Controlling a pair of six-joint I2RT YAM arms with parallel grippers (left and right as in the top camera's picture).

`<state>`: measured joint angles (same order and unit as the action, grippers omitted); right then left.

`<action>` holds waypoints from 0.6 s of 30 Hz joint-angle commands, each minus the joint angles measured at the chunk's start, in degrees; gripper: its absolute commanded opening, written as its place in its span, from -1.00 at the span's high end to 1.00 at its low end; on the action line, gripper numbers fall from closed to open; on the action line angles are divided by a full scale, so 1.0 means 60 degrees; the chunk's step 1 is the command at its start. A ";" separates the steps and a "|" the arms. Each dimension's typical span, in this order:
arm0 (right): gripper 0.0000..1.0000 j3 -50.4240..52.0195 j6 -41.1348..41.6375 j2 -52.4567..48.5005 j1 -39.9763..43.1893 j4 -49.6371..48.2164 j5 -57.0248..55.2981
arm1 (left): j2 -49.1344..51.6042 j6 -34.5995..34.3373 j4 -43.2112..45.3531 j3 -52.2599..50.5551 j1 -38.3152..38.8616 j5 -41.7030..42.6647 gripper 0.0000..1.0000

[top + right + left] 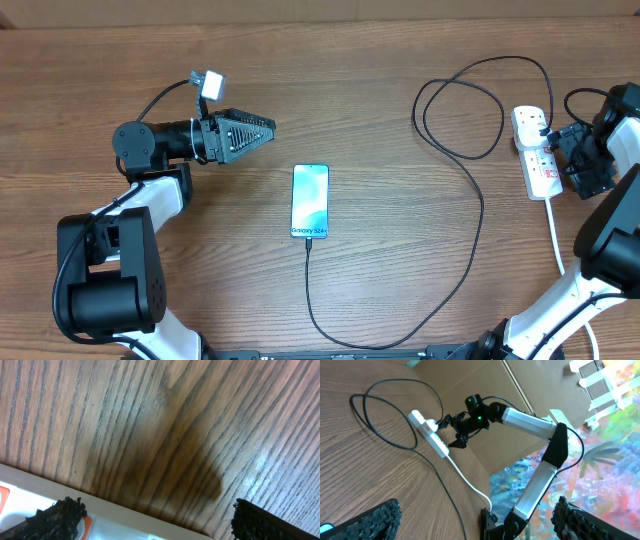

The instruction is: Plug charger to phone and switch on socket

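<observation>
The phone (310, 202) lies flat mid-table, screen lit teal; its corner shows in the left wrist view (324, 528). The charger cable (478, 215) has its tip in the phone's bottom edge and loops right and up to a white plug (541, 128) in the white socket strip (534, 160). The strip also shows in the left wrist view (430, 433) and the right wrist view (120, 512). My right gripper (566, 160) (155, 517) is open, low over the strip, with one finger by a red switch (86, 522). My left gripper (262, 130) (475, 522) is open and empty, up-left of the phone.
The thick white cord (556, 240) runs from the strip toward the front edge on the right. The cable's loops (460, 110) lie at the back right. A cardboard wall (485, 380) stands behind the table.
</observation>
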<state>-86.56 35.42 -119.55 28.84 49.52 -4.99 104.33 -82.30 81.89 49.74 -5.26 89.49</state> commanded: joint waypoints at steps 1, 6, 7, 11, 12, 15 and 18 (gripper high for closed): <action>-1.00 0.0193 -0.0208 -0.0066 -0.0098 -0.0066 0.0357 | -0.0219 0.0226 0.0066 0.0040 0.0004 0.0168 -0.99; -1.00 0.0193 -0.0208 -0.0066 -0.0098 -0.0270 0.0357 | -0.0219 0.0226 0.0066 0.0040 0.0004 0.0168 -0.99; -1.00 0.0193 -0.0208 -0.0066 -0.0098 -0.0317 0.0357 | -0.0219 0.0226 0.0066 0.0040 0.0004 0.0168 -0.99; -1.00 0.0193 -0.0200 -0.0066 -0.0098 -0.0430 0.0372 | -0.0219 0.0226 0.0066 0.0040 0.0004 0.0168 -0.99; -1.00 0.0193 -0.0200 -0.0066 -0.0098 -0.0430 0.0408 | -0.0219 0.0226 0.0062 0.0040 0.0004 0.0168 -0.99; -1.00 0.0182 -0.0204 -0.0066 -0.0069 -0.0419 0.0597 | -0.0219 0.0226 0.0062 0.0040 0.0004 0.0168 -0.99; -1.00 0.0164 -0.0204 -0.0062 -0.0044 -0.0390 0.0616 | -0.0219 0.0226 0.0066 0.0036 0.0004 0.0168 -0.99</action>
<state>-85.91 34.83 -119.55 29.19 47.75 -4.69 104.33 -82.30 81.89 49.74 -5.26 89.49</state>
